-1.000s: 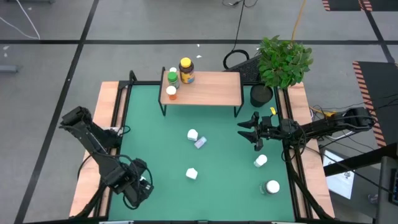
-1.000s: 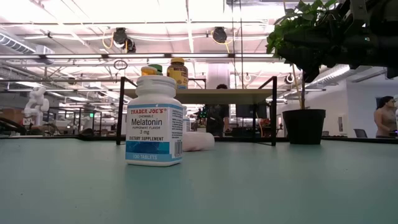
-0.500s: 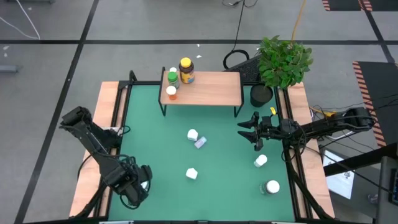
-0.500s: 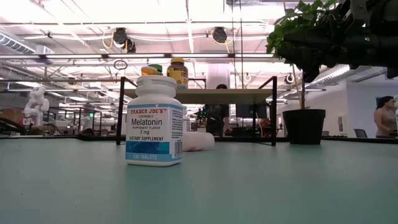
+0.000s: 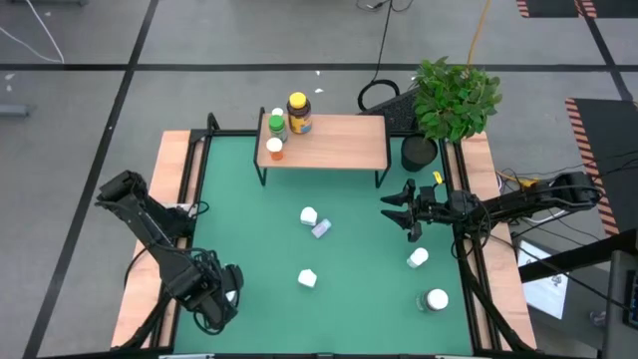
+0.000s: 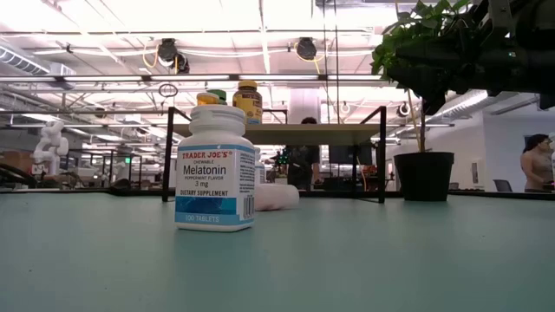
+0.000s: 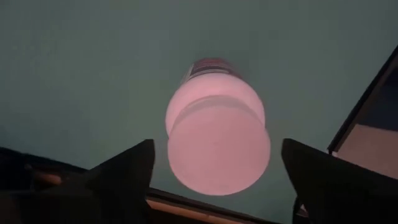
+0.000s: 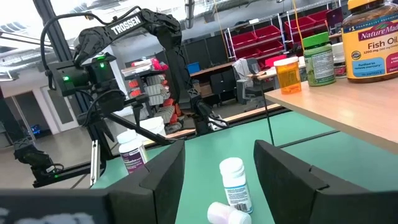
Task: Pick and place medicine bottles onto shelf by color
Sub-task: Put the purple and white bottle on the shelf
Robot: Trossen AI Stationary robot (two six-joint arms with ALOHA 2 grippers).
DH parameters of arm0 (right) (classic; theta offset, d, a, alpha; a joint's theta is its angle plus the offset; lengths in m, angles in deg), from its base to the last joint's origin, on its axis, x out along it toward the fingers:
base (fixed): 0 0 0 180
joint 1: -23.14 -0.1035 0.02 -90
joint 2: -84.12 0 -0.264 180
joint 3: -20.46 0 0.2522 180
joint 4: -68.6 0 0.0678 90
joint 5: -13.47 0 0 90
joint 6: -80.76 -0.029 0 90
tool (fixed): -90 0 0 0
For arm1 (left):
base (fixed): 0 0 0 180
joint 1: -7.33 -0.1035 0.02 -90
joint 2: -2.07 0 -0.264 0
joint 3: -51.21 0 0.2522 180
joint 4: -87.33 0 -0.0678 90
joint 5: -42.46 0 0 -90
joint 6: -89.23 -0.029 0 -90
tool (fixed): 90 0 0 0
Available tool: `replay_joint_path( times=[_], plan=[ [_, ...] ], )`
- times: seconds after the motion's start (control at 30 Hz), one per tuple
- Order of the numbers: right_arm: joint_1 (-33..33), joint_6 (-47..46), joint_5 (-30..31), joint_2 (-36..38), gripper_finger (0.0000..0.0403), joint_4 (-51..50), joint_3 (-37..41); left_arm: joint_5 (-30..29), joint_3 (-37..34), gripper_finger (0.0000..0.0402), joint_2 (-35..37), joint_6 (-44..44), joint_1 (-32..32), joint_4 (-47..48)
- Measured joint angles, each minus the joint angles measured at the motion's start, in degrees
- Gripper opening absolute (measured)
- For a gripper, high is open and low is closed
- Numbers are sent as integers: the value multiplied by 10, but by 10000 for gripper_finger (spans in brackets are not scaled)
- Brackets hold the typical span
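Note:
My left gripper [image 5: 214,299] points down near the mat's near left corner, open. A white-capped medicine bottle [image 7: 216,134] stands on the mat between its fingers, which stay apart from it on either side. My right gripper [image 5: 404,209] hangs level over the mat's right side, open, with nothing between its fingers. On the shelf [image 5: 339,145], at its left end, stand a yellow-lidded amber bottle [image 5: 297,113], a green one [image 5: 277,126] and an orange one [image 5: 274,149]. Several more bottles are on the mat: white ones [image 5: 308,215] [image 5: 307,279] [image 5: 418,257] [image 5: 436,299], and a lilac one [image 5: 320,229] on its side.
A potted plant in a black pot [image 5: 421,152] stands beside the shelf's right end. Wooden side boards [image 5: 174,179] border the green mat [image 5: 349,289]. In the low view a melatonin bottle [image 6: 215,169] stands closest. A person [image 6: 536,165] is in the room beyond the table.
My left gripper has turned about its downward-pointing axis while staying in place over the near left corner of the mat.

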Motion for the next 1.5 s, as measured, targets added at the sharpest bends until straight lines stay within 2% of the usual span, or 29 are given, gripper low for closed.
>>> replay_joint_path(
  times=[0.2,0.33,0.53,0.8,1.0,1.2,1.37,1.5],
  plan=[
    [0,0,0,0,187,0,0,11,0,396,0,70,0,2],
    [0,0,0,0,187,0,0,33,0,392,0,173,0,7],
    [0,0,0,0,187,0,0,36,0,379,0,398,3,8],
    [0,0,0,0,187,0,0,-19,0,367,0,567,21,8],
    [0,0,0,0,187,0,0,-33,0,348,0,610,35,7],
    [0,0,0,0,187,0,0,-63,0,302,0,615,36,7],
    [0,-4,0,0,187,0,0,-77,0,254,0,579,33,-9],
    [0,-7,0,0,187,3,0,-84,0,240,0,555,33,-22]
  ],
)
